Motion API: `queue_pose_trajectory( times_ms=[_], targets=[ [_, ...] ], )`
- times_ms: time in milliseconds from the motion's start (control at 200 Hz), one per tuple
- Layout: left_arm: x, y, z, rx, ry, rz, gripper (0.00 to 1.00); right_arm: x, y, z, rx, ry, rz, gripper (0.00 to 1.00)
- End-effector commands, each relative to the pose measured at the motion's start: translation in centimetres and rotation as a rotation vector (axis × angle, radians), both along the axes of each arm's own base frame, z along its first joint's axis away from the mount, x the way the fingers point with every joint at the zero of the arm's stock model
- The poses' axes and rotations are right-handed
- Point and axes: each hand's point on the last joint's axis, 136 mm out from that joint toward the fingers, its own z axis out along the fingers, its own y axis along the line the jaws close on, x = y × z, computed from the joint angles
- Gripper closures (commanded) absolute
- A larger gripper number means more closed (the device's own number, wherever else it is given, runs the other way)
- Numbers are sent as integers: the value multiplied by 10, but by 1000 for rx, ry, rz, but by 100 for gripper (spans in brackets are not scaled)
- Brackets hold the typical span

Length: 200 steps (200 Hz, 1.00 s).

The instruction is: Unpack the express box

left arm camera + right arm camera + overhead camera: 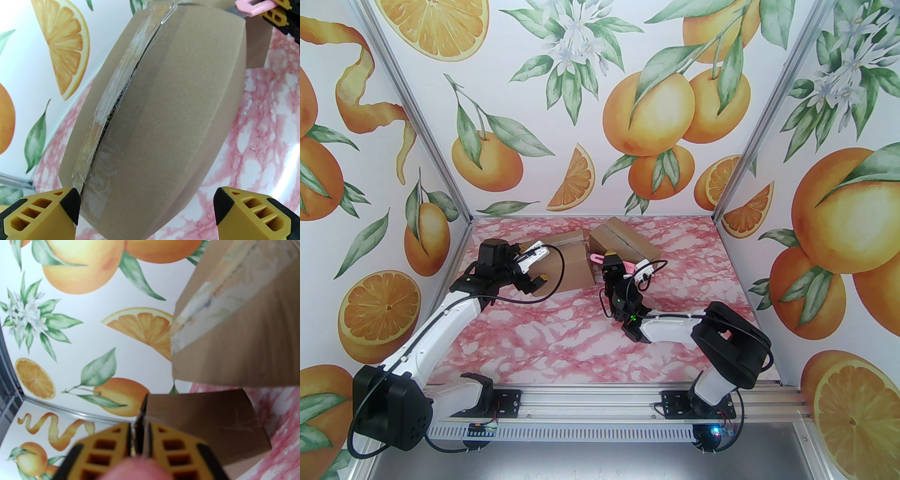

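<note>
At the far end of the tabletop (581, 337), near the back wall, two cardboard boxes sit just beside each other: the left box (567, 274) and the right box (623, 241). The left jaws stand wide and hold nothing, poised at the left box's near-left end. In the left wrist view one finger (46, 211) lies right up against the end of that box's seam, though whether it touches I cannot tell. The other finger hangs over bare tabletop beside the box. Clear tape (121, 77) runs along the seam, and a dark gap shows along it with corrugated edge exposed (the tape looks wrinkled and lifted in places). The right jaws are closed narrowly on a pink knife (597, 257), its handle pinched between the yellow fingers. The steel blade reaches the upper corner of the left box's right end, in the gap between the two boxes.
</note>
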Motion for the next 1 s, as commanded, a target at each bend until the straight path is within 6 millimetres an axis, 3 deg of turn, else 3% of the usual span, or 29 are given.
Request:
queue_pose_trajectory(
  times_ms=[0, 205, 350, 600, 846, 996],
  targets=[
    [-3, -29, 24, -26, -76, -166, 3, 0, 6, -6, 8, 9, 39, 100],
    [-4, -51, 2, 54, -63, -295, 2, 2, 11, -15, 14, 21, 53, 100],
    [6, -41, -33, 124, -45, -296, 1, 4, 7, -17, 0, 29, 44, 100],
    [17, -18, -55, 146, 10, -207, 1, 6, -14, -21, -21, 44, 8, 100],
    [14, -1, -60, 142, 51, -146, 2, 10, -39, -7, -60, 24, -27, 100],
    [15, -7, -27, 44, 59, -98, 1, 9, -32, 4, -187, 32, 41, 100]
  ],
)
